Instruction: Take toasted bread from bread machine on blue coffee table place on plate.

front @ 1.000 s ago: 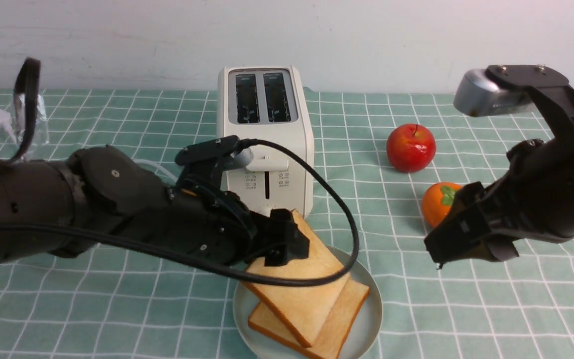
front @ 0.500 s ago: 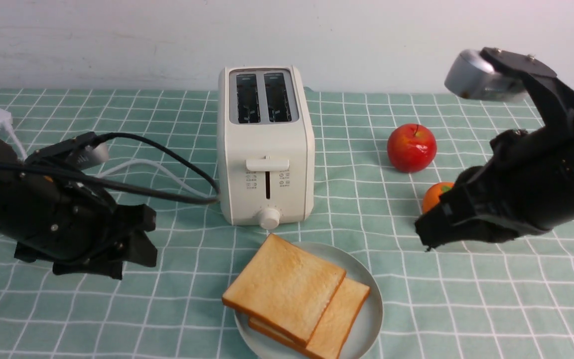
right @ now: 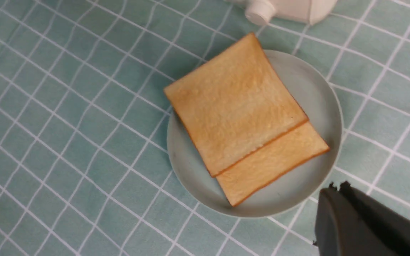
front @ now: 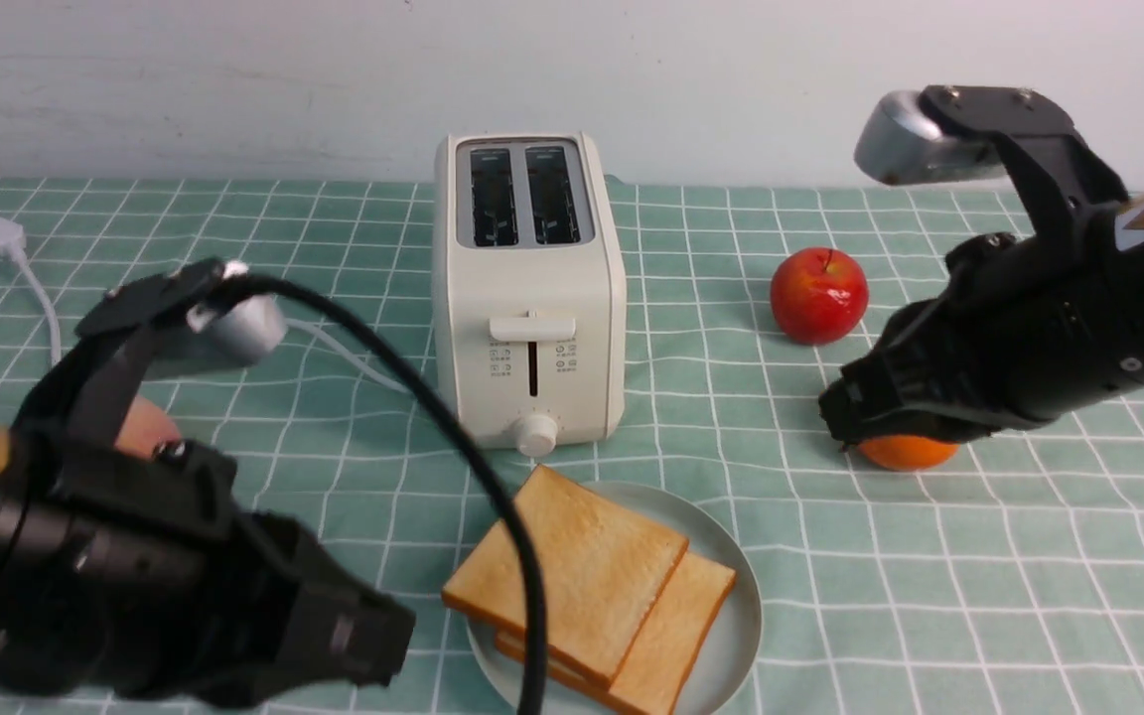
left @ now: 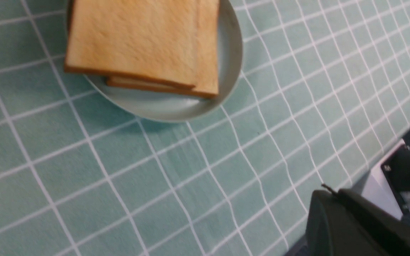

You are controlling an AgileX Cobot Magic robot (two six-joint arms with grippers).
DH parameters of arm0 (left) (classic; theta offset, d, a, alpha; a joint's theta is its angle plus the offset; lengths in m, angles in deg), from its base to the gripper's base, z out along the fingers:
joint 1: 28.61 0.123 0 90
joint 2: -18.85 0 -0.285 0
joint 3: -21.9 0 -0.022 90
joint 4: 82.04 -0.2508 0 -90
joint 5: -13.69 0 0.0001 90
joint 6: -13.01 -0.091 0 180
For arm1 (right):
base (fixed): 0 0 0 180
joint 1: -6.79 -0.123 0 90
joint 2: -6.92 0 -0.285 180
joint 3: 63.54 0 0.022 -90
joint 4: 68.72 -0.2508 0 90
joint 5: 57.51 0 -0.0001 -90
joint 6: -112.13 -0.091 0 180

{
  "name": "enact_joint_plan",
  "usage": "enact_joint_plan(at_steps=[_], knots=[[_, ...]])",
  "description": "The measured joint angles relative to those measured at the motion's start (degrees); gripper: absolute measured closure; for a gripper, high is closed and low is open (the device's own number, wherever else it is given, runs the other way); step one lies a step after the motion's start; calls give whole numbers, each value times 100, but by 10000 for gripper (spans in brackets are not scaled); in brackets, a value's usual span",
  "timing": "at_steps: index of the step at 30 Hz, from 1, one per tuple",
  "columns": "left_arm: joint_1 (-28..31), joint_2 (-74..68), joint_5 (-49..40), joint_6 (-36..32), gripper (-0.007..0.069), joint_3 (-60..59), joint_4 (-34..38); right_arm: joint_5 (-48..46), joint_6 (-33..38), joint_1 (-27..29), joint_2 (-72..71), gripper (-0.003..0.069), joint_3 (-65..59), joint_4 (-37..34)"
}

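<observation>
Two slices of toasted bread (front: 572, 571) lie overlapped on the plate (front: 746, 616), just in front of the bread machine (front: 529, 298), whose two slots look empty. All stand on the blue coffee table (front: 929, 596). My left gripper (front: 398, 645) hovers high, left of the plate, shut and empty. My right gripper (front: 835, 422) hangs to the right, above the table, shut and empty. The left wrist view shows the toasted bread (left: 133, 35), the plate (left: 169, 106) and the shut left gripper (left: 329, 190). In the right wrist view are both slices (right: 237, 106), the plate (right: 190, 170) and the shut right gripper (right: 336, 186).
A red apple (front: 818, 295) sits right of the bread machine. A persimmon (front: 905, 452) shows partly under my right gripper. A peach-coloured object (front: 145, 427) peeks from behind my left arm. A white cord with plug (front: 6, 238) lies far left. My left arm's black cable (front: 473, 447) arcs across the plate's left side.
My left gripper let go of the top slice, drew back from the plate to the near left and shut. My right gripper shut and rose slightly.
</observation>
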Motion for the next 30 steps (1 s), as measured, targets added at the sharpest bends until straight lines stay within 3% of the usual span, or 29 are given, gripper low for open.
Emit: enact_joint_plan(at_steps=[4,8,11,17,25,30], knots=[[-29,776,-28,379,638,-439,-98,99,-429,0,-376,678,-248,411],[-29,1755,116,1002,638,-908,-259,946,-541,0,-1155,678,-1128,780],[-29,2568,191,1760,638,-1263,-278,2495,-531,0,-2344,674,-2610,830],[-29,3704,191,2567,638,-1909,-114,4362,-522,0,-4192,670,-4956,878],[-29,4798,317,2801,638,-2618,584,5866,-517,0,-5666,668,-6675,1277],[-29,4905,1173,2780,638,-2654,469,6228,-517,0,-5946,668,-6893,1299]])
